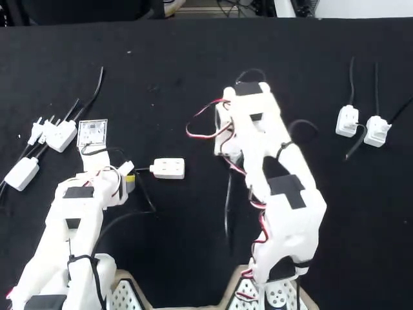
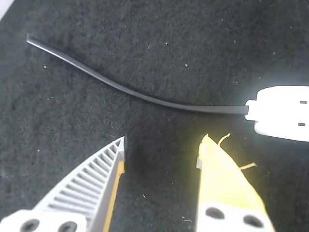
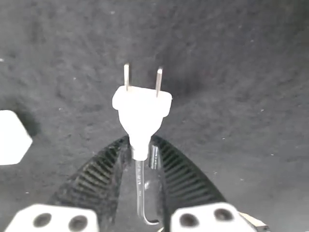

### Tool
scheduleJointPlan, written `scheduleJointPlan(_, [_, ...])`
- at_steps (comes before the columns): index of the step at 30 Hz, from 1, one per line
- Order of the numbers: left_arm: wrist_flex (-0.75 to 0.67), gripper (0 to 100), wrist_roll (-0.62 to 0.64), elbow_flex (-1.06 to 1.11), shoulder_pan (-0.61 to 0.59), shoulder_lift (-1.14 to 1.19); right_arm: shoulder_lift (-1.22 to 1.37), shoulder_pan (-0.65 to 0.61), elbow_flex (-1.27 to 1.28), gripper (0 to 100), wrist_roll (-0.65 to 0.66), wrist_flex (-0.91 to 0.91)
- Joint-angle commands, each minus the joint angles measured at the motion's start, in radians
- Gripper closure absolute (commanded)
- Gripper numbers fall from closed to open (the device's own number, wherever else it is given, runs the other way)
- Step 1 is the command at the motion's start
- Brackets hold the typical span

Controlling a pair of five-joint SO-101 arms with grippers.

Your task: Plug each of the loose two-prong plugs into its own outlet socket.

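The right gripper is clenched on a white two-prong plug. Its dark ribbed fingers squeeze the narrow neck of the plug just below the wide body. The two metal prongs point straight away from the gripper, out over the black table, and touch nothing. The plug's thin cord runs back between the fingers and hooks at its end. In the high view the right arm stretches up the middle of the table.

The left gripper is released, with a wide gap between its ribbed white finger and its yellow-taped finger. Only bare table lies between them. Just beyond the yellow finger, apart from it, lies a white socket flat on the table. A black cable runs from the socket's end across the cloth. In the high view the left gripper sits just beside this socket, at the middle-left of the table.

Farther out on the left lies a cluster of white plugs and blocks. Another white block lies near that cluster. On the far right, well apart from both arms, sit two white blocks on black cords.
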Motion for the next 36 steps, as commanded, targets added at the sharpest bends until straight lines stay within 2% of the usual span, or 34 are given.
scheduleJointPlan(1, [-0.017, 76, 0.011, -0.019, -0.01, -0.009, -0.007, 0.025, -0.019, 98.2, 0.011, -0.061])
scheduleJointPlan(11, [-0.017, 76, 0.011, -0.019, -0.01, -0.009, -0.013, 0.012, -0.002, 98.3, 0.014, -0.089])
scheduleJointPlan(14, [-0.017, 76, 0.011, -0.019, -0.01, -0.009, -0.016, 0.009, -0.027, 98.2, 0.014, -0.044])
scheduleJointPlan(18, [-0.017, 76, 0.011, -0.018, -0.01, -0.009, -0.016, 0.009, -0.122, 98.2, 0.032, 0.101])
scheduleJointPlan(21, [-0.017, 76, 0.011, -0.015, -0.01, -0.009, -0.016, 0.011, -0.2, 98.3, 0.236, 0.187])
scheduleJointPlan(26, [-0.017, 76, 0.011, -0.012, -0.01, -0.009, -0.012, 0.014, -0.24, 98.4, 0.631, 0.184])
scheduleJointPlan(33, [-0.017, 76, 0.011, -0.012, -0.01, -0.009, -0.048, 0.017, -0.234, 98.4, 0.977, 0.186])
scheduleJointPlan(36, [-0.015, 76, 0.011, -0.01, -0.012, -0.009, -0.059, 0.017, -0.177, 98.4, 1.174, 0.187])
